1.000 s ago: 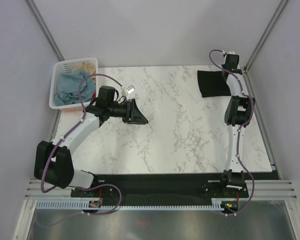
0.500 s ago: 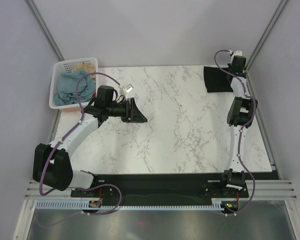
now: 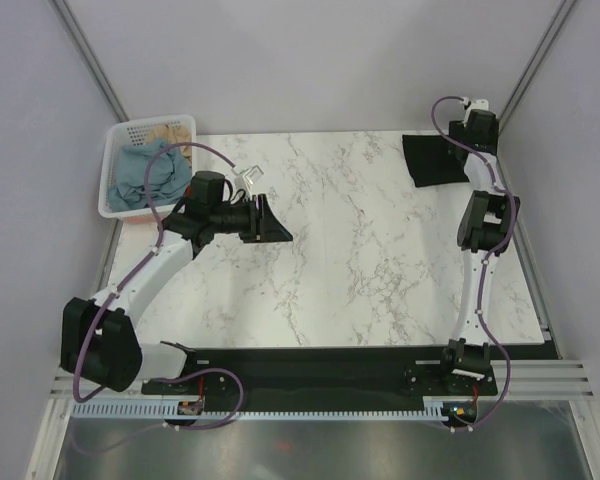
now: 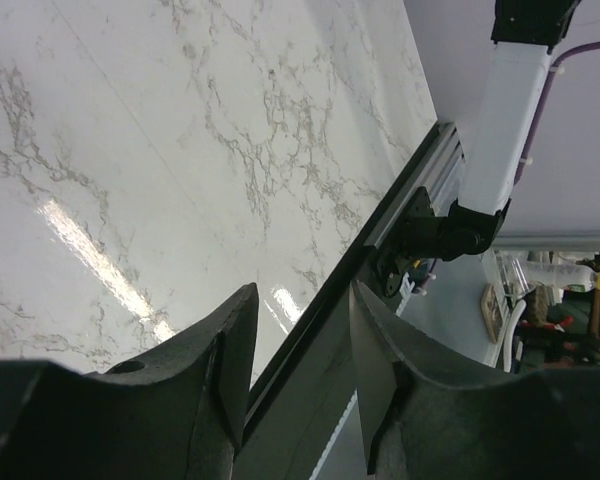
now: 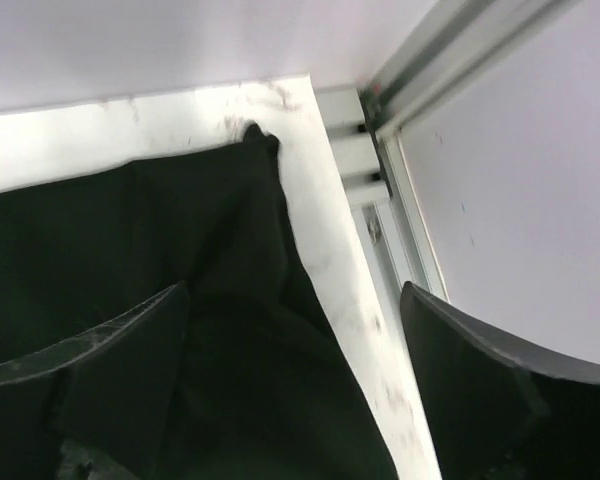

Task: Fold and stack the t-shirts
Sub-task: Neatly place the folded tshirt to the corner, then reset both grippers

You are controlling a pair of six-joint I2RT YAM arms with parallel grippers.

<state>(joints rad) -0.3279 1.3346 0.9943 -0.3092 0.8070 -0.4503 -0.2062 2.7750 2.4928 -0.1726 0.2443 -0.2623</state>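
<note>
Black t-shirt [image 3: 432, 160] lies folded in upper right corner of worktop [image 3: 360, 250] — my right gripper [image 5: 295, 330] spread over it, pinching nothing. Best to lift straight up, not snag fold. Left gripper [image 4: 300, 300] spread, empty, near basket [image 3: 108, 195] — blue t-shirt [image 3: 135, 170] likely next.

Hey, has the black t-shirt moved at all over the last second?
Yes. The black t-shirt has slid right and slightly back, toward the far right corner of the table.
</note>
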